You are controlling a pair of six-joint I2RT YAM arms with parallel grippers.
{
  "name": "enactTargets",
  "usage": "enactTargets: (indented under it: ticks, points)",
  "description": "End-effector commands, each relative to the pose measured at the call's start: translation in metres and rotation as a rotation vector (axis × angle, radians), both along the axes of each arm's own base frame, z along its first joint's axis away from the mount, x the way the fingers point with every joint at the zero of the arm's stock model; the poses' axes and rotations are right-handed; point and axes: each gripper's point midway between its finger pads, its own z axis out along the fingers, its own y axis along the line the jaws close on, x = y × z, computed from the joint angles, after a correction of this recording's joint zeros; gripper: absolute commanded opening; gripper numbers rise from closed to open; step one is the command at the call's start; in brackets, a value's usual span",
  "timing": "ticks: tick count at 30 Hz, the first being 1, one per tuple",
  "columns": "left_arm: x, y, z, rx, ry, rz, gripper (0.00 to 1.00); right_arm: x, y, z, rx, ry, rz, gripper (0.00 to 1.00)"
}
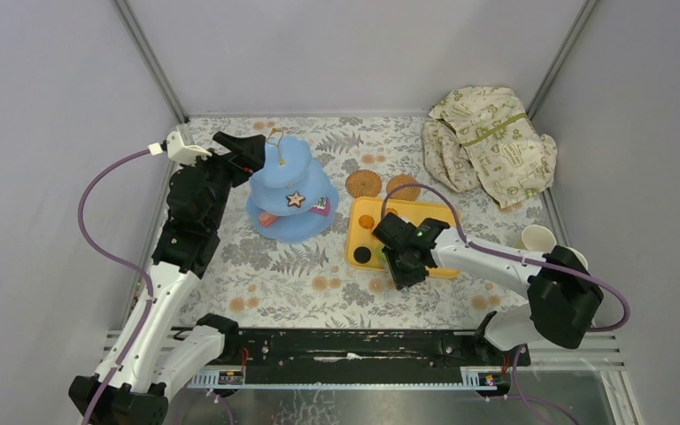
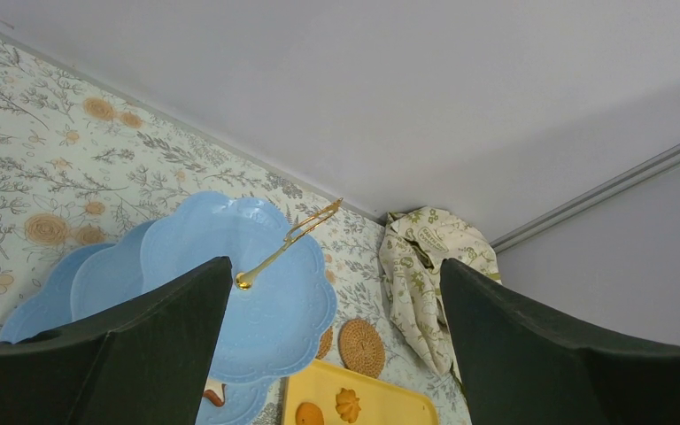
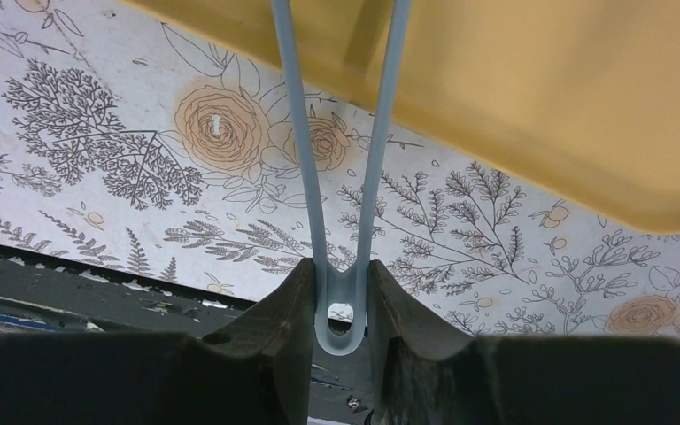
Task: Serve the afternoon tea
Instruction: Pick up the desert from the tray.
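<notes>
Two risks stand out to us, one on each side. On the left, the left pincer (image 2: 334,266) hangs wide open and empty right beside the top tier of the blue stand (image 1: 288,228), close to its thin gold handle (image 2: 288,243). A careless sweep from there could, we judge, catch the handle, tip the stand and shake off the star biscuit (image 1: 295,199) and the other pieces on the lower tiers.

Just right of the stand lie two woven coasters (image 1: 364,183), bare, with no cup on either. In front of them sits the yellow tray (image 1: 425,211), where a few biscuits (image 2: 347,405) wait.

Over the tray's near edge the right pincer (image 1: 400,252) is clamped on the pale tongs (image 3: 341,341), but only at their looped hinge end. We think that grip is weak: the long arms could swivel or slip out, and the tray's raised rim lies beneath them.

Further right, the pale cups (image 1: 537,237) stand near the tabletop (image 1: 319,266) edge, just beside the right arm's elbow, which could knock them. A crumpled cloth (image 1: 487,146) fills the far right corner, well apart from all this.
</notes>
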Motion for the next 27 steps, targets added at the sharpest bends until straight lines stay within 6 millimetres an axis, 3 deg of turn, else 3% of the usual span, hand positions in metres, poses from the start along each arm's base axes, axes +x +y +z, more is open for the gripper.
enactTargets:
  ticks: [1,27]
  points:
    - [0.002,0.001,0.014,-0.015,-0.060,0.002,0.94,0.017,0.005,0.007,-0.011,-0.040,0.018,0.25]
    - [0.013,0.000,0.002,0.002,-0.036,0.010,0.94,0.053,0.005,-0.009,-0.060,-0.047,0.023,0.27]
